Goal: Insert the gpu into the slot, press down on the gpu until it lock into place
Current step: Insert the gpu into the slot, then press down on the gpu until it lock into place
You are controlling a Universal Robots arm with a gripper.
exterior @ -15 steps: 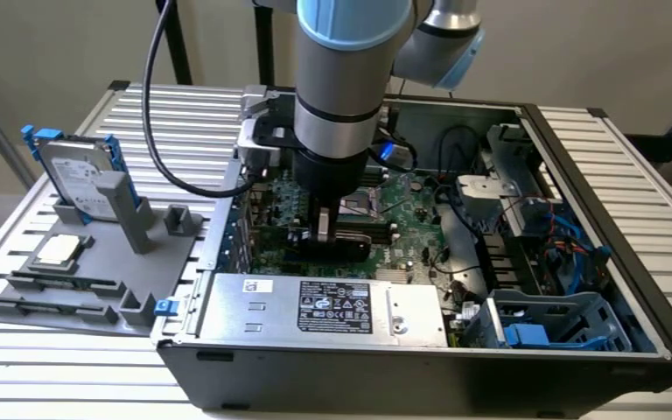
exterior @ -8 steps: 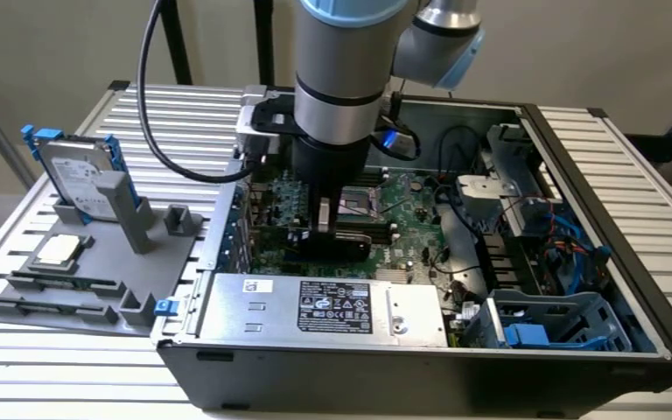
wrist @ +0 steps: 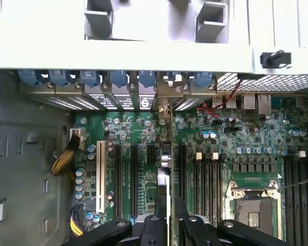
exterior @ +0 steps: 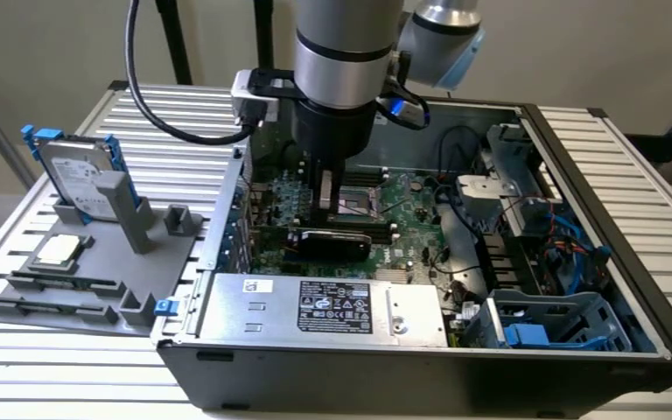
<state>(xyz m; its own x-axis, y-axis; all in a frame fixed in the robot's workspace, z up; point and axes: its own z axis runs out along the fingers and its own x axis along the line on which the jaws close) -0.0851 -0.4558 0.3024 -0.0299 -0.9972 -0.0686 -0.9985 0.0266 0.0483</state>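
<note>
— gpu (exterior: 333,243), where was it?
— It stood on edge on the green motherboard (wrist: 143,125) inside the computer case (exterior: 430,376), near the silver power supply (exterior: 242,308).
— And the gripper (exterior: 333,217)?
— It hung right over the gpu's top edge. If it pinched the card or not, I could not tell.

This looks like a robotics lab or test bench. An opened desktop computer case (exterior: 430,376) lies on a slatted aluminium table (exterior: 67,376), a grey parts fixture (exterior: 91,293) beside it holds a hard drive (exterior: 73,175), and a robot arm (exterior: 336,44) hangs over the exposed green motherboard (wrist: 143,128).
</note>
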